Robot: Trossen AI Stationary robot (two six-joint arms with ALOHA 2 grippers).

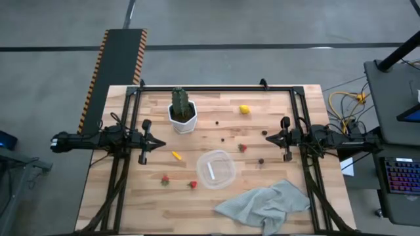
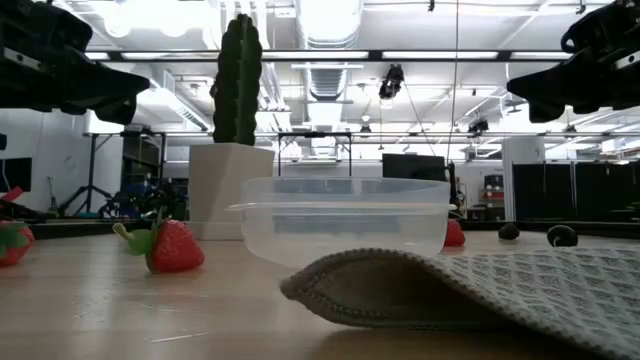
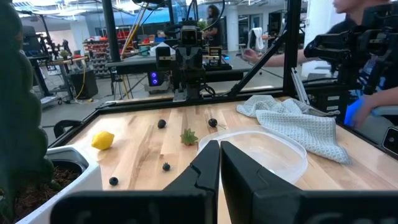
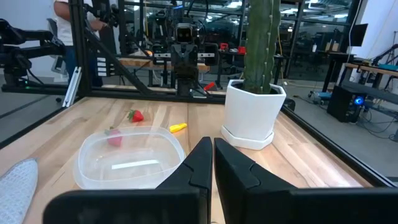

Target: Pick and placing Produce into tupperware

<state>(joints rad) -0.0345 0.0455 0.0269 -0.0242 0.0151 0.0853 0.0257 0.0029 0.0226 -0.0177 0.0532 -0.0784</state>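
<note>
A grey cloth (image 1: 266,206) lies at the wood table's (image 1: 118,196) near edge, just beside the empty tupperware (image 1: 216,169). Strawberries (image 1: 192,185), a carrot piece (image 1: 176,155) and berries (image 1: 261,160) lie scattered around it; the lemon (image 1: 244,109) and potted cactus (image 1: 182,110) sit farther back. Left gripper (image 1: 157,142) and right gripper (image 1: 267,137) hover at the sides, closed and empty. Beyond, a workshop with a person (image 3: 367,37).

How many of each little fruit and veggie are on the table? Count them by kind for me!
lemon: 1
carrot piece: 1
strawberries: 3
dark berries: 4
Total: 9 pieces, all on the wood, none in the tupperware yet.
</note>
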